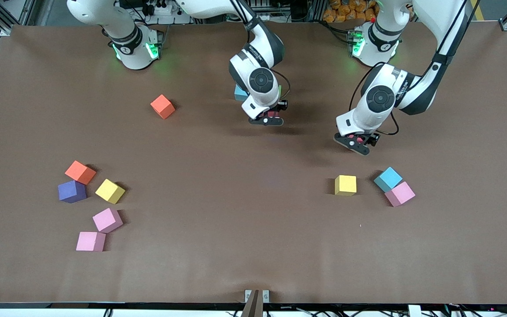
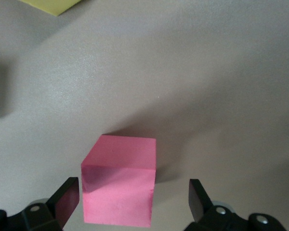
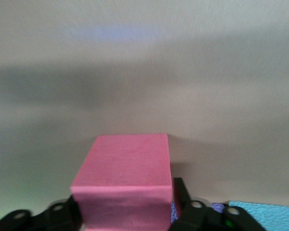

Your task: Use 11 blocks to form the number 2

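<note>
My left gripper (image 1: pixel 358 143) (image 2: pixel 132 192) is low over the table toward the left arm's end. It is open around a pink block (image 2: pixel 119 180) that rests on the table, with a gap on each side. My right gripper (image 1: pixel 267 118) (image 3: pixel 125 202) is down at mid-table, its fingers opening around a second pink block (image 3: pixel 121 163). A light blue block (image 1: pixel 239 93) (image 3: pixel 262 211) lies right beside it, mostly hidden by the arm. A sliver of purple shows between them. The number 2 is not visible.
Yellow (image 1: pixel 345 185), light blue (image 1: pixel 387 178) and pink (image 1: pixel 399 193) blocks lie nearer the front camera than my left gripper. One orange block (image 1: pixel 162 106) sits alone. Orange (image 1: pixel 80 172), purple (image 1: pixel 72 191), yellow (image 1: pixel 110 191) and two pink blocks (image 1: pixel 107 219) (image 1: pixel 90 241) cluster at the right arm's end.
</note>
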